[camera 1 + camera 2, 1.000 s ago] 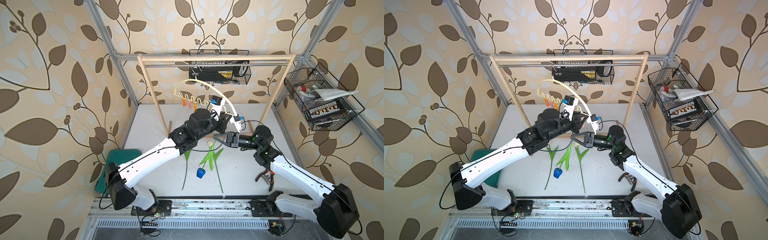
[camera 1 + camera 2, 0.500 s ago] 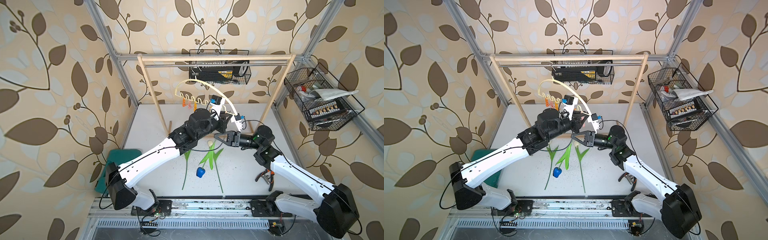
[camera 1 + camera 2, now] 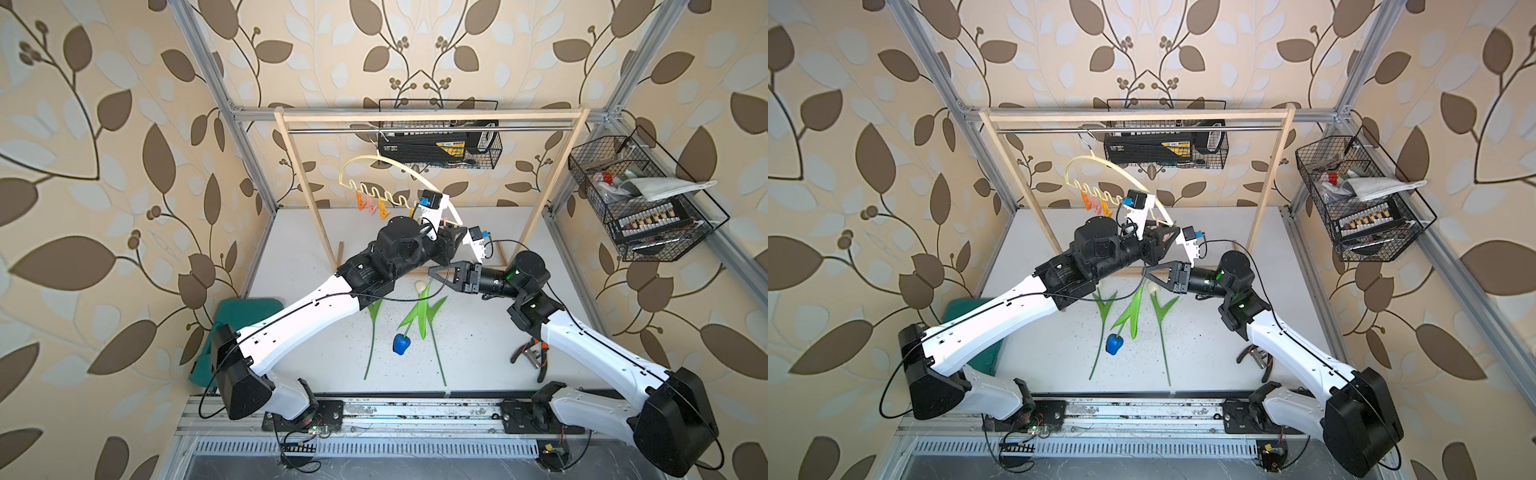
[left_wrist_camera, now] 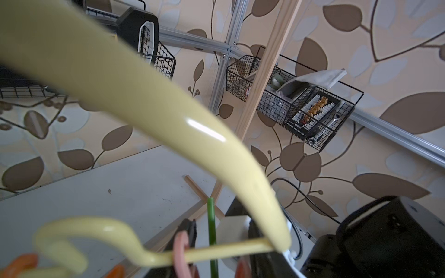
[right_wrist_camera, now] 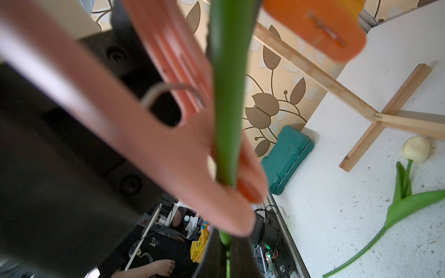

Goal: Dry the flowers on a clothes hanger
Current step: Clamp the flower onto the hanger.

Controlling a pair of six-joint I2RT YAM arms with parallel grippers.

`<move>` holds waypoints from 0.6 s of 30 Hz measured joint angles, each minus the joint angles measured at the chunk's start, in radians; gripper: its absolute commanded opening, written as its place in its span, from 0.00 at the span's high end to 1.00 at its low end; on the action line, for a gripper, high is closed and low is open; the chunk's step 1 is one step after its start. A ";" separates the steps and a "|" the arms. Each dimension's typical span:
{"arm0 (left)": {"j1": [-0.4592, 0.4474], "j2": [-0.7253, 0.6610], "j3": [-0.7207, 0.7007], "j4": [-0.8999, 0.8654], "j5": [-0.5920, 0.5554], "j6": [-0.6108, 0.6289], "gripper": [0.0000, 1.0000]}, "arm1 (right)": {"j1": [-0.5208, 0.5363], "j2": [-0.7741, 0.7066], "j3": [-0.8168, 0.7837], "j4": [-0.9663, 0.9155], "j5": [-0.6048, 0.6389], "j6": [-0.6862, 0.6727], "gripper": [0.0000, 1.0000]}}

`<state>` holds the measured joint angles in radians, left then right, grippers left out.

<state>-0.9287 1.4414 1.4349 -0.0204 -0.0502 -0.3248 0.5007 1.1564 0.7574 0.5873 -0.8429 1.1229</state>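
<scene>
Gripping the blue tulip [image 3: 401, 344] in our right pincer [image 3: 430, 271], we are hovering our left pincer [image 3: 458, 233] at the pink pin [image 5: 156, 139] on the hanger [image 4: 144, 96], its jaws partly open.

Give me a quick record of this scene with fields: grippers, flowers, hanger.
right gripper: shut on the blue tulip stem, head pointing down
left gripper: at the pink clothespin, partly open
pink clothespin: on the clothes hanger, stem between its tips
clothes hanger: hooked on the rack rod
cream tulips: lying on the table, one head hidden under the left arm
</scene>
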 measured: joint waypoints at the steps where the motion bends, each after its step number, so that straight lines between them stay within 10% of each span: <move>1: 0.000 0.000 0.000 0.000 0.000 0.000 0.50 | 0.000 0.000 0.000 0.000 0.000 0.000 1.00; 8: 0.000 -0.003 -0.001 -0.011 0.000 0.000 0.31 | 0.000 0.000 0.000 0.008 0.000 -0.005 0.95; 18: 0.000 -0.004 -0.001 -0.084 0.000 0.009 0.29 | -0.022 -0.001 0.004 -0.136 0.055 -0.130 0.31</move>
<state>-0.9287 1.4376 1.4342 -0.1043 -0.0498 -0.3157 0.4789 1.1557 0.7616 0.4511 -0.7879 0.9932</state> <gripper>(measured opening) 0.711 0.568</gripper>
